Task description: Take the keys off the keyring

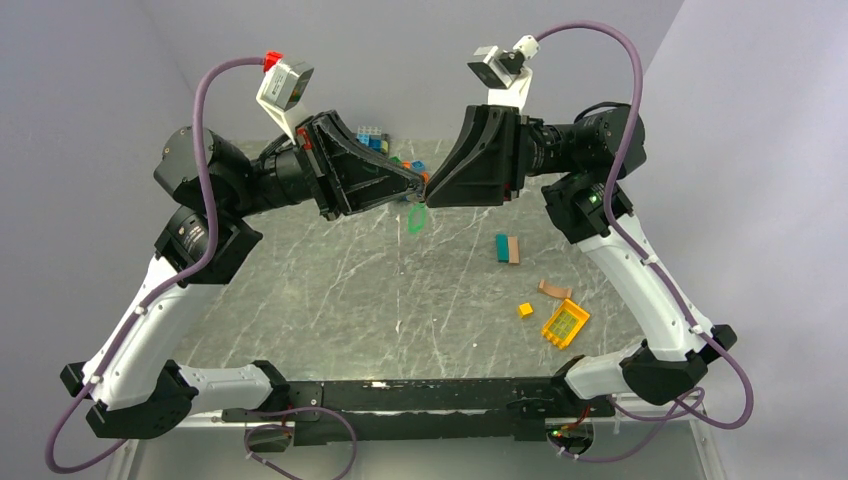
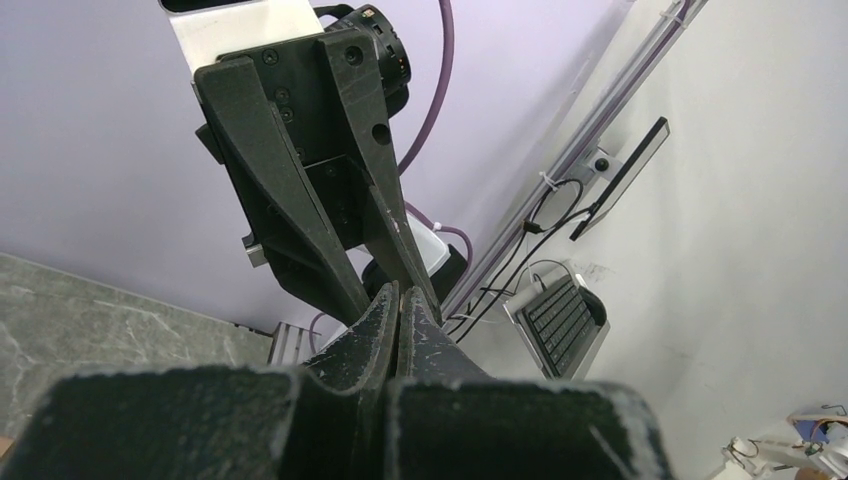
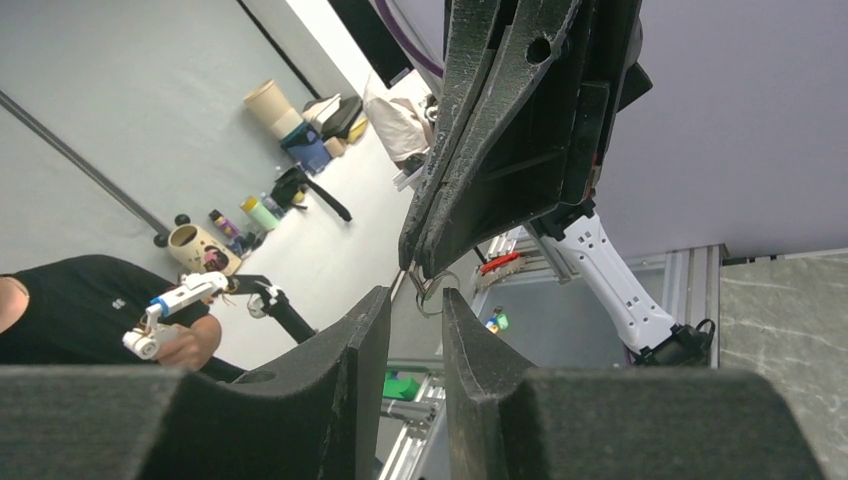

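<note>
Top external: both arms raised over tabletop (image 1: 330,290), tips meeting mid-air. Left end effector (image 1: 420,180) clenched on keyring (image 3: 433,292). Green key (image 1: 416,221) dangles beneath, seemingly on keyring. Right end effector (image 1: 430,192) part-open, nothing between fingers, tips just beside keyring. To do well: hold left grip steady, close right on green key's bow, not on keyring wire, then work it round coil toward split end. No hard tugging.

Thin wire keyring (image 3: 432,292) held in mid-air, green key (image 1: 416,219) dangling below it, tilted
</note>
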`<state>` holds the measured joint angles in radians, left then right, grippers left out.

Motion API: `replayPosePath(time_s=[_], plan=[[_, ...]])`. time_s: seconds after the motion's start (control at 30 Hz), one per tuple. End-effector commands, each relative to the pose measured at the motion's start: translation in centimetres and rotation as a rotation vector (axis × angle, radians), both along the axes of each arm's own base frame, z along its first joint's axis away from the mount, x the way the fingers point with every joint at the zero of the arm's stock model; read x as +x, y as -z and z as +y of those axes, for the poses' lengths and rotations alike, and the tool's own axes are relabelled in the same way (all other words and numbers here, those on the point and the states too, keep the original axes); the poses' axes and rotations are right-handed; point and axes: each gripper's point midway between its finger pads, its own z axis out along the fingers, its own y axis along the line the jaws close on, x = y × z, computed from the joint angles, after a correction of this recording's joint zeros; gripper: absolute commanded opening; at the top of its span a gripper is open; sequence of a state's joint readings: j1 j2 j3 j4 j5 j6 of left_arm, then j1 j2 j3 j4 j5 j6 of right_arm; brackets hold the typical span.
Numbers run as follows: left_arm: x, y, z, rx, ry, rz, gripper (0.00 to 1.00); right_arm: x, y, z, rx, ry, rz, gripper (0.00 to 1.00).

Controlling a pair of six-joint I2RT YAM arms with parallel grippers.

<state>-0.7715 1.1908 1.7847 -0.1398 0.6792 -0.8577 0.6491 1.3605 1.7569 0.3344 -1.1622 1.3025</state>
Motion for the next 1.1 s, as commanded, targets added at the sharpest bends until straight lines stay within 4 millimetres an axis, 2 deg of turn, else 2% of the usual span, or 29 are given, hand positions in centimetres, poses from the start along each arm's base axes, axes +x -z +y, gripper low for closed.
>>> replayPosePath(time_s=[0.0, 0.37, 0.67, 1.07], plan=[[-0.4, -1.7, 1.0, -0.049, -0.038, -0.052, 0.00, -0.9, -0.9, -0.3, 0.016, -0.004, -0.049, 0.29], [0.1, -1.8, 1.2, -0.043, -0.073, -0.052, 0.00, -0.7, -0.8, 0.1, 0.006, 0.004, -0.053, 0.23], [0.0, -1.9, 1.5, -0.047, -0.085, -0.052, 0.00, -0.2, -0.5, 0.4, 0.000, 0.031, -0.051, 0.00], [1.6, -2.3, 3.0, -0.082, -0.234, 0.013, 0.00, 1.2, -1.4, 0.2, 0.018, 0.206, -0.108, 0.00]])
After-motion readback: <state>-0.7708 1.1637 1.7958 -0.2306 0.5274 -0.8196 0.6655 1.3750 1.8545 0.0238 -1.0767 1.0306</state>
